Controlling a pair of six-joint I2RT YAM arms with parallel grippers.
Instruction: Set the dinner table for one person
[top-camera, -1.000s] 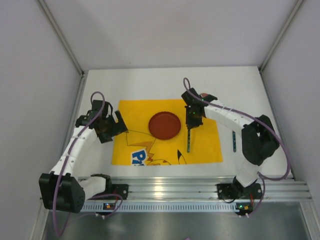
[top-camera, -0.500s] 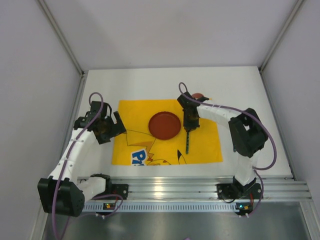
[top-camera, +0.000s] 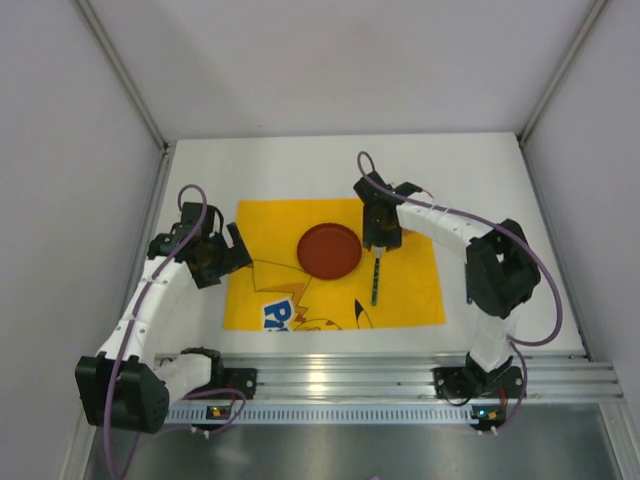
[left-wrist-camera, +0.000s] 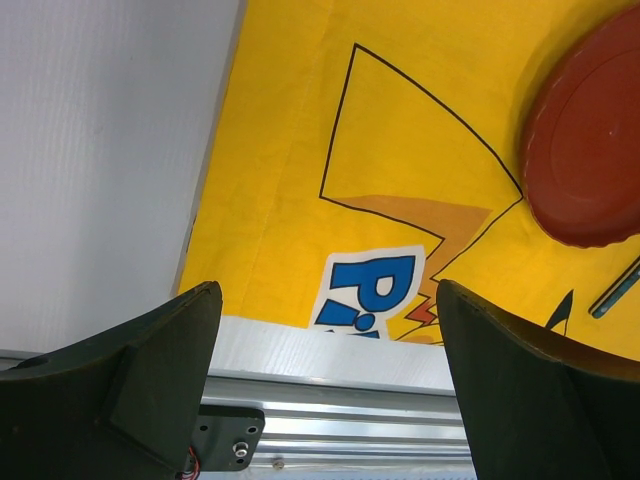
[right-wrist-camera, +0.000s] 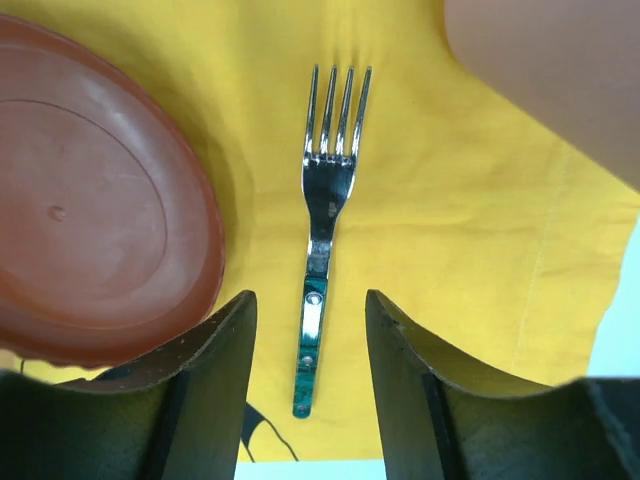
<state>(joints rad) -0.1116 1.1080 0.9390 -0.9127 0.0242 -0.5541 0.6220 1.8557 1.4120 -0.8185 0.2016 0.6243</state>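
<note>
steel fork (right-wrist-camera: 325, 200) flat on yellow placemat (right-wrist-camera: 440, 220) beside round plate (right-wrist-camera: 90, 200)

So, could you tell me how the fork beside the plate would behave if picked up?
The fork looks like shiny metal, so probably stiff and somewhat slippery. Lying flat and thin on the yellow placemat, it seems hard to get under, and unlikely to roll.

I saw the placemat (top-camera: 270, 225) lying on the dinner table (top-camera: 480, 170), closer to the rail (top-camera: 400, 375) at the near edge than to the far side. The plate (top-camera: 328, 250) sat on the placemat, near its middle and toward its far edge. The fork (top-camera: 375, 280) lay on the placemat just right of the plate, apart from it, running near to far. The right gripper (top-camera: 380, 243) hung over the fork's far end, the left gripper (top-camera: 230, 256) over the placemat's left edge.
</note>
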